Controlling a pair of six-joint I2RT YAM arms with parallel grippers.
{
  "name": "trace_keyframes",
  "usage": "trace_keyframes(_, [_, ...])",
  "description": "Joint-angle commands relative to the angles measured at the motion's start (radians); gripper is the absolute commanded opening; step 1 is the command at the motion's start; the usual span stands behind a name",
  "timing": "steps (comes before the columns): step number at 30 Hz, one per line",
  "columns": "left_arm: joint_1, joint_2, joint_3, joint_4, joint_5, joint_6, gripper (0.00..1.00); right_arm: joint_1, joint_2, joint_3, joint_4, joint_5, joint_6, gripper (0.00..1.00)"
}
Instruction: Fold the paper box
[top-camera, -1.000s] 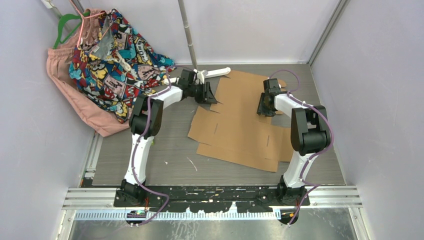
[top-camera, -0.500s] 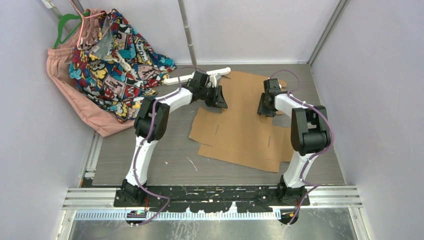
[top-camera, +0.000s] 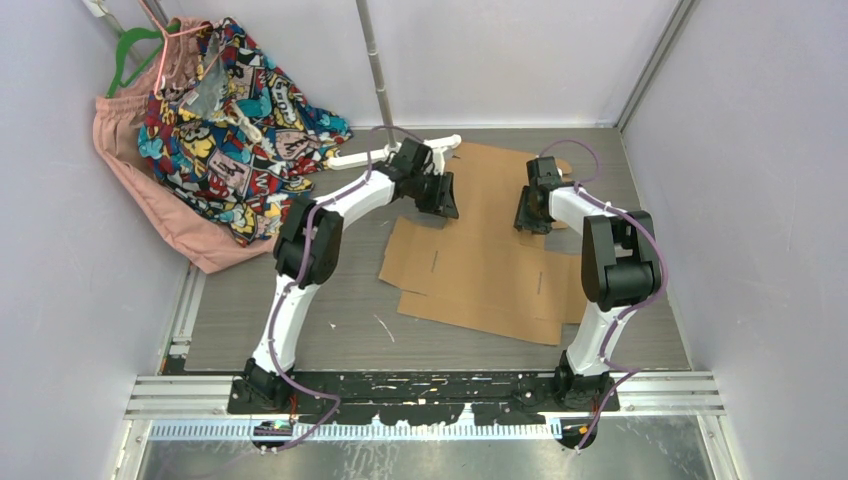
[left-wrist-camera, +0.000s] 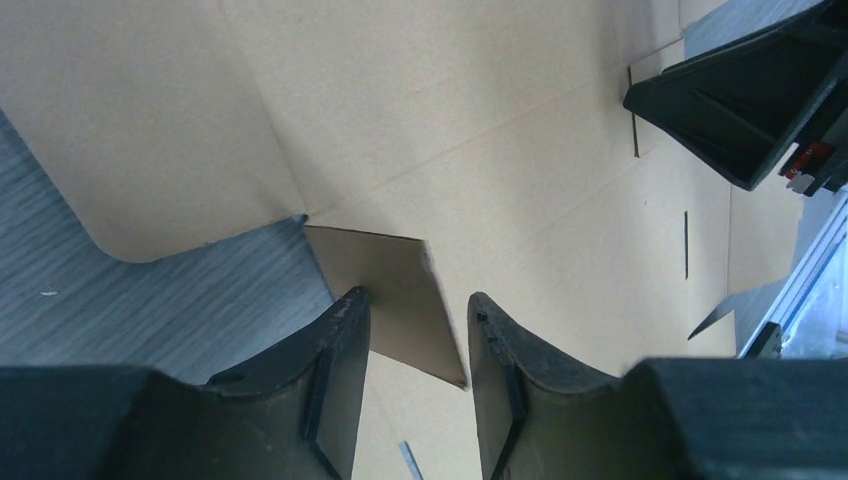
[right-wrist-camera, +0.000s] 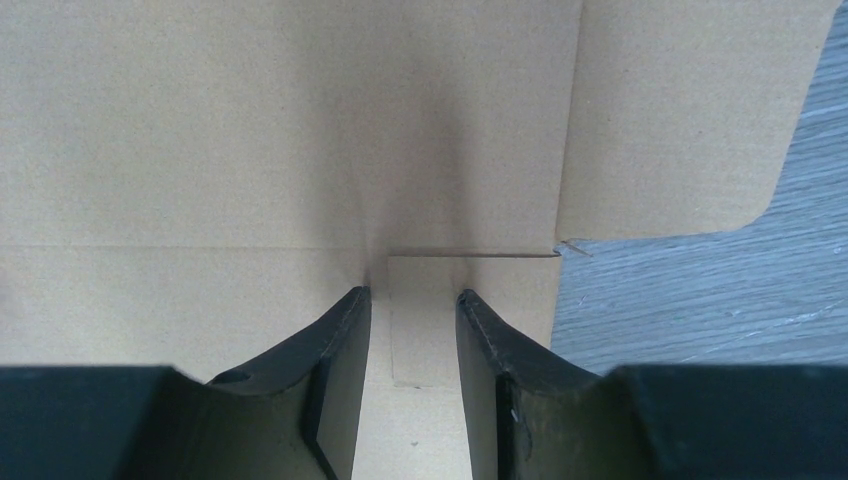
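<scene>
Over the last second I swung my left hand (top-camera: 440, 196) in from the far left edge of the paper box (top-camera: 480, 270) until it hung over the sheet itself. My right hand (top-camera: 530, 212) stayed where it was at the far right side. The box was still a flat cut-out sheet lying on the table (top-camera: 300, 330), between my two arms, with nothing folded up yet. In my left wrist view my fingers stood apart over a small corner flap (left-wrist-camera: 385, 270), which looked slightly lifted and shadowed, but I was not pinching it. My right hand was likewise part-open and grasping nothing, straddling the matching flap (right-wrist-camera: 500, 310) on its side, which lay flat. I judged that both hands were now lined up to start on the far corners together. The sheet had no walls yet, so it held nothing; a pile of clothes (top-camera: 220, 120) sat well apart in the far left corner.
</scene>
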Motion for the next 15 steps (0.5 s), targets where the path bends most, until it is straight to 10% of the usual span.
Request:
trace_keyframes(1, [-0.068, -0.032, 0.134, -0.111, -0.052, 0.072, 0.42, 0.028, 0.031, 0.018, -0.088, -0.028, 0.015, 0.42])
trace_keyframes(15, [-0.149, 0.028, 0.236, -0.256, -0.21, 0.143, 0.42, 0.048, 0.04, 0.009, -0.104, -0.009, 0.014, 0.43])
